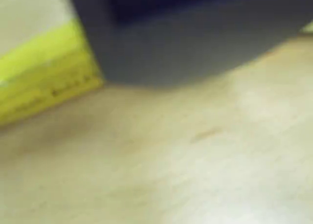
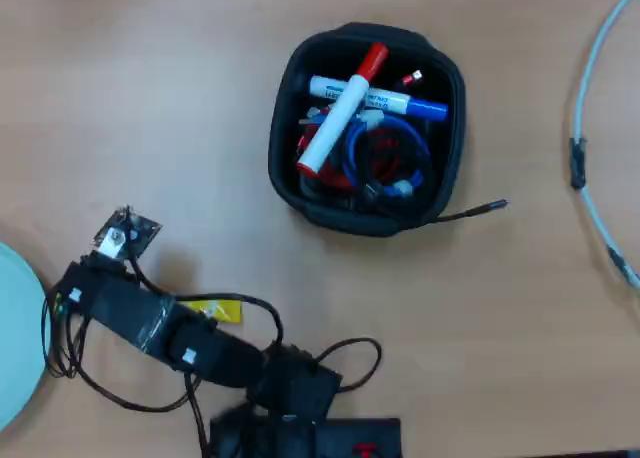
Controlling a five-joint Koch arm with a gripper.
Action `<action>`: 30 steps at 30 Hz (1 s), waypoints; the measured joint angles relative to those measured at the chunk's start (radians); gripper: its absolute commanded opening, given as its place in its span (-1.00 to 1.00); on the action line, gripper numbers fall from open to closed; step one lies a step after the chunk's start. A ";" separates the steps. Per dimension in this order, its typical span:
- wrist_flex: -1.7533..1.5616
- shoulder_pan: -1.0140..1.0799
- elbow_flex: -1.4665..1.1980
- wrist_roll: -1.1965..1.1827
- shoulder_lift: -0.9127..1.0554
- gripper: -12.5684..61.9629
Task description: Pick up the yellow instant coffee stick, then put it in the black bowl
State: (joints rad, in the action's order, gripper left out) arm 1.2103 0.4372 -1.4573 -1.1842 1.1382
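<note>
The yellow instant coffee stick (image 2: 217, 311) lies flat on the wooden table, with only one end showing from under my arm (image 2: 130, 308) in the overhead view. Close up in the blurred wrist view, the stick (image 1: 44, 82) runs along the left, and its near end disappears beneath a dark grey part of my gripper (image 1: 195, 43). Only this one dark mass shows, so I cannot make out how the jaws stand. The black bowl (image 2: 455, 138) sits at the upper middle of the overhead view, well away from the arm.
The bowl holds a red-capped white marker (image 2: 340, 113), a blue-capped marker (image 2: 385, 100) and coiled blue and red cables. A pale blue plate (image 2: 15, 338) is at the left edge. A white cable (image 2: 590, 128) runs down the right side. Black wires loop near the arm's base (image 2: 300, 388).
</note>
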 measured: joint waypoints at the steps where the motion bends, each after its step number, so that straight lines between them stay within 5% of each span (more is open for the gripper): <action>1: 0.002 0.000 0.000 0.000 0.000 -0.84; 15: 0.066 0.012 0.000 -0.344 0.000 -0.83; 30: 0.319 0.133 0.175 -0.276 0.075 -0.83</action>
State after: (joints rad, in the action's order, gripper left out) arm 1.5294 0.5706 -1.2824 -1.4603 1.2134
